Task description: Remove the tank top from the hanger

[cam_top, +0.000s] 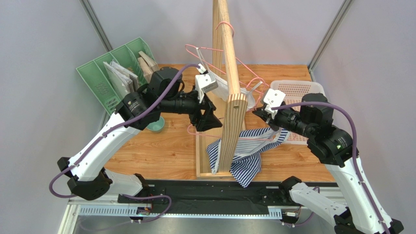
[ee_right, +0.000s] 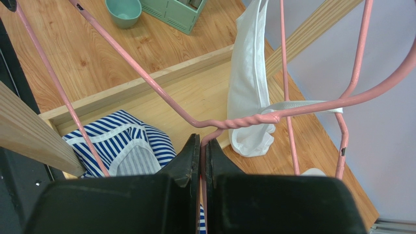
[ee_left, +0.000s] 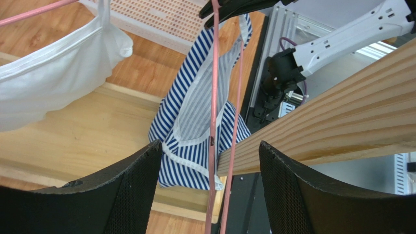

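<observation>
Tank top (cam_top: 249, 163) above wooden table (cam_top: 166, 146), grey walls (cam_top: 44, 48).

Lighting is bright, even and diffuse, coming from above. My arms cast only soft, faint shadows on the desk (cam_top: 171, 146). The top view is sharp edge to edge. In my left wrist view, the left gripper (ee_left: 210, 151) renders near-black, with its mesh texture resolved. In my right wrist view, the right gripper (ee_right: 202, 146) is dark with little surface detail, while the pink hanger (ee_right: 234, 122) is crisp.
</observation>
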Controlling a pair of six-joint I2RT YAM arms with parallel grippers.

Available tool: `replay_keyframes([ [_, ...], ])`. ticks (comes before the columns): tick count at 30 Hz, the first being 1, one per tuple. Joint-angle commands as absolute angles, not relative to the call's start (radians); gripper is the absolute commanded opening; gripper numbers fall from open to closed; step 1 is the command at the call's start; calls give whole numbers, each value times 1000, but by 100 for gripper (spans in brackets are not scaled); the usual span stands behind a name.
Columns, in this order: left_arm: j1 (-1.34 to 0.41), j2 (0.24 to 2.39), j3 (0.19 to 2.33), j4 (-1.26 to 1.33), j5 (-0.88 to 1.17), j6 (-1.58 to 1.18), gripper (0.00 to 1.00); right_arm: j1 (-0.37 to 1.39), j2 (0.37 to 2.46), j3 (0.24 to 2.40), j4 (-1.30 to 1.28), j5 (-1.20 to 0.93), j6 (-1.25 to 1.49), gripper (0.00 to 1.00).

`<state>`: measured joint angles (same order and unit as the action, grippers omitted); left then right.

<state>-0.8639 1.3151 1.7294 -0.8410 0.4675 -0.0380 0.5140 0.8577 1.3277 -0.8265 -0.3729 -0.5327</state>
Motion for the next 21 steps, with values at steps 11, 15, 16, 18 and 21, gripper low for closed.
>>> replay_keyframes([
  [11, -862, 1289, 1629, -736, 529, -52, 59, 514, 857, 1379, -805, -428, -549, 0],
  [15, -862, 1282, 1596, -704, 514, -66, 36, 515, 862, 1382, -810, -426, -540, 0],
  [16, -862, 1276, 1588, -686, 514, -69, 31, 515, 862, 1382, -808, -423, -534, 0],
  [18, -859, 1267, 1559, -666, 505, -75, 16, 515, 861, 1382, -805, -423, -529, 0],
  [21, -859, 1247, 1520, -626, 500, -86, 0, 517, 856, 1385, -793, -414, -506, 0],
])
